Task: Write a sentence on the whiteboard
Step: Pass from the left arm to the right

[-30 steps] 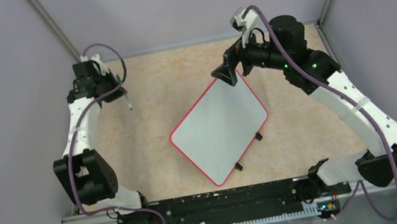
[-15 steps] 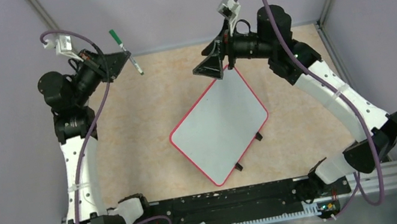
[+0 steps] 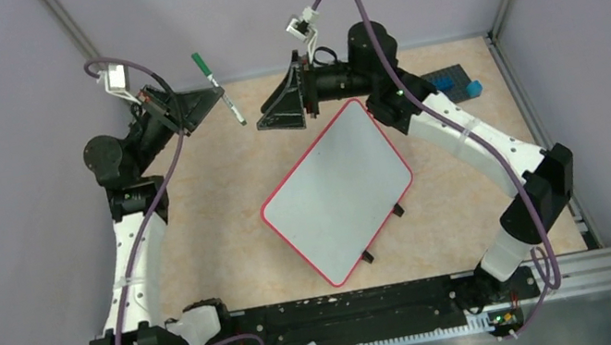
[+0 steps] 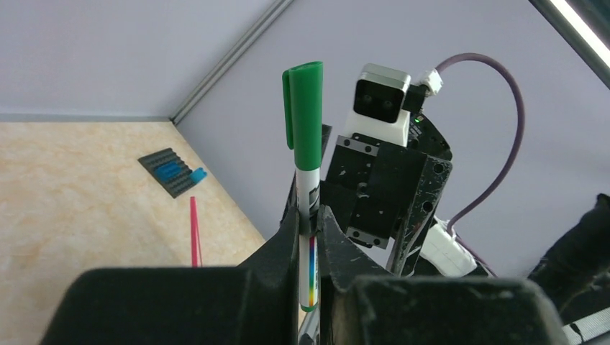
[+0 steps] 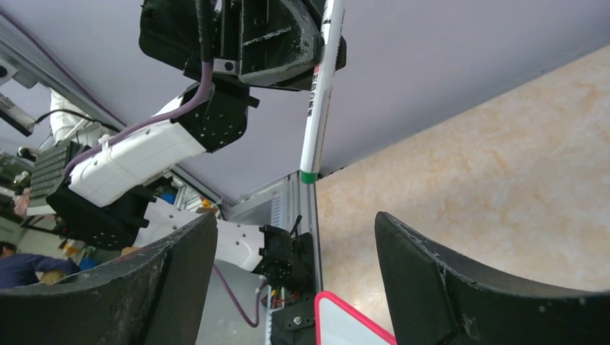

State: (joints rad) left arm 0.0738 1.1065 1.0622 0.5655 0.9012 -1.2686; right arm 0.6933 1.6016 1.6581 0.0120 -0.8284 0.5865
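The whiteboard [image 3: 338,190], white with a red-pink frame, lies tilted on the table's middle, blank. My left gripper [image 3: 217,96] is raised at the back and shut on a white marker with a green cap [image 3: 218,88]. In the left wrist view the marker [image 4: 308,154] stands upright between the jaws of the left gripper [image 4: 309,223]. My right gripper [image 3: 270,113] is open and empty, raised beyond the board's far corner, facing the marker from the right. In the right wrist view the marker [image 5: 320,93] hangs above the open right gripper [image 5: 295,266], and a board corner [image 5: 345,323] shows below.
A dark studded plate [image 3: 453,82] with a blue brick lies at the back right, also in the left wrist view [image 4: 169,171]. Grey walls and metal corner posts [image 3: 78,42] enclose the table. The arm bases' black rail [image 3: 344,311] runs along the near edge.
Both arms rose and swung toward each other. The left gripper carried the marker right. The right gripper moved left off the board's far corner, uncovering the studded plate. The board stayed put.
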